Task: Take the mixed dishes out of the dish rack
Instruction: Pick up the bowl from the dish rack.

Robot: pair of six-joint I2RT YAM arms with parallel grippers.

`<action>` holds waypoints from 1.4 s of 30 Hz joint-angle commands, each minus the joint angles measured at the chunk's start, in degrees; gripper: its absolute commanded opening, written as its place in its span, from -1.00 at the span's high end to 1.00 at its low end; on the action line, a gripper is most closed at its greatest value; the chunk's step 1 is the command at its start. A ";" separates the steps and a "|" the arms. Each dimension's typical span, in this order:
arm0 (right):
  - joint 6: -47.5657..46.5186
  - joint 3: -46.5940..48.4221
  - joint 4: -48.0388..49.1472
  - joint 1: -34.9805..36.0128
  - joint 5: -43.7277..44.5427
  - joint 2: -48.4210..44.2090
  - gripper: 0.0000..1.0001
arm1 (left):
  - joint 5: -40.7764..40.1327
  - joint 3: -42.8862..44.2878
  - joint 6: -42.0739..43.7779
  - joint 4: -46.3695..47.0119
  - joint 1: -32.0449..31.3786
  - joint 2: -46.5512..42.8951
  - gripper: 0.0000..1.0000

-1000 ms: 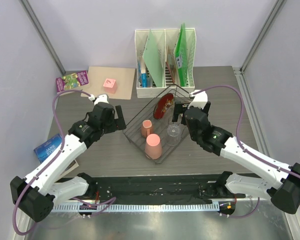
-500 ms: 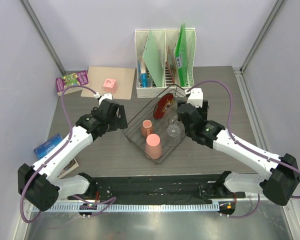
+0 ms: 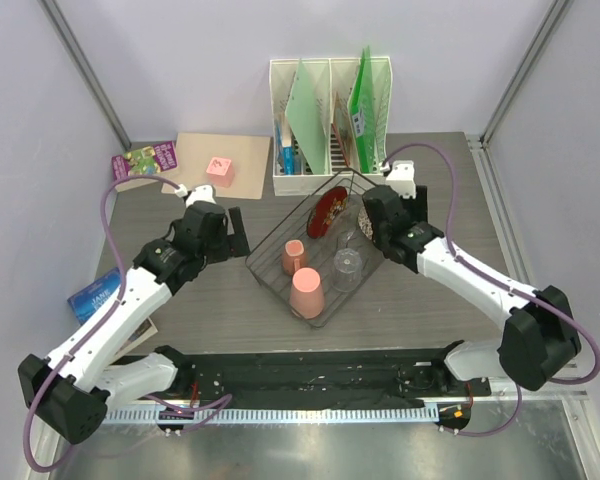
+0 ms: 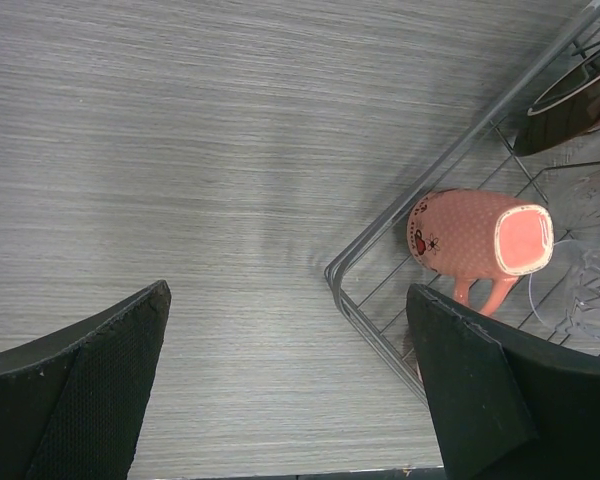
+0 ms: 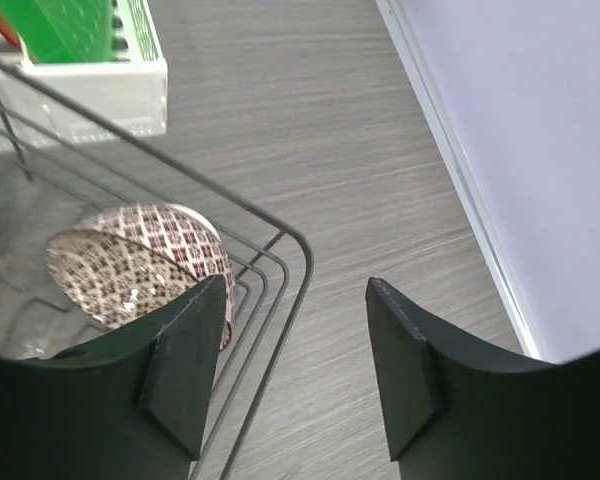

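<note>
The black wire dish rack point(image 3: 280, 236) sits mid-table, turned like a diamond. It holds a red plate point(image 3: 327, 212) on edge, a small pink cup point(image 3: 294, 257), a larger pink cup point(image 3: 307, 293) and a clear glass point(image 3: 347, 265). My right gripper point(image 3: 370, 235) is at the rack's right corner. Its jaws point(image 5: 295, 350) are open above the rack's rim wire point(image 5: 305, 262), beside a brown-checked bowl point(image 5: 130, 265). My left gripper point(image 3: 238, 232) hangs wide open over bare table point(image 4: 290, 380), just left of the rack's corner point(image 4: 332, 275) and the pink handled cup point(image 4: 475, 240).
A white file holder point(image 3: 330, 120) with green folders stands right behind the rack. A pink block point(image 3: 220, 168) on brown card and a purple booklet point(image 3: 143, 160) lie at the back left, and a blue booklet point(image 3: 98, 292) lies at the left edge. The side wall point(image 5: 540, 150) runs close on the right.
My right gripper has moved back and right to the rack's corner, and its jaws have narrowed above the rim wire. The left gripper has shifted only slightly and stays wide open.
</note>
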 commanded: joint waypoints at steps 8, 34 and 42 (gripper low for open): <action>-15.59 -12.77 25.61 -0.05 2.38 -3.34 0.04 | 3.20 -1.35 1.65 3.27 -0.11 -1.10 -1.00; -17.62 -17.00 34.94 -0.67 -12.12 2.63 -0.06 | 4.00 -1.88 1.74 3.62 -0.11 -0.57 -0.99; -18.76 -15.86 38.72 -2.95 -10.89 8.69 0.05 | 4.08 -1.97 2.00 2.83 -0.11 0.66 -0.99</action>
